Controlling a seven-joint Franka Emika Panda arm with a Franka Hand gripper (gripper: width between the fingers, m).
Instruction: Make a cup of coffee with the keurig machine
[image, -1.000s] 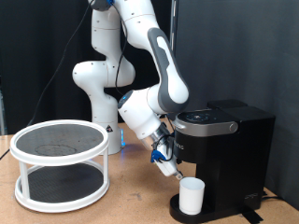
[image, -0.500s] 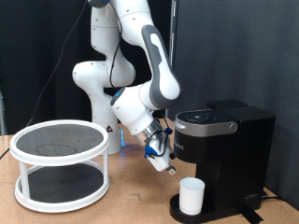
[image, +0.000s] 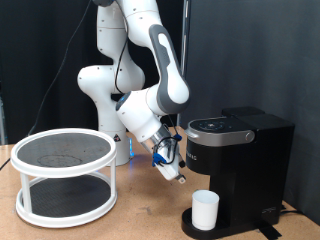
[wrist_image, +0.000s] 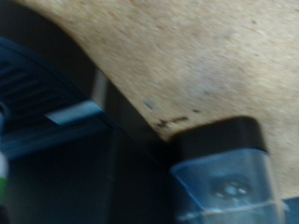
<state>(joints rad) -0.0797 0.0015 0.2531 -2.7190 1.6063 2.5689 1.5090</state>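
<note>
White cup (image: 206, 209) stands on the round drip base of the black keurig machine (image: 240, 165), at the exterior view's right. The tool (image: 172, 172) hangs just left of the machine, above the wooden desk (image: 140, 215); it is open.

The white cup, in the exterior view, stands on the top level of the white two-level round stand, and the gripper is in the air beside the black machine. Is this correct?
Not quite. The exterior view shows the white cup on the drip base of the black machine, under its brew head, not on the round stand. The gripper does hang in the air beside the machine.
</note>
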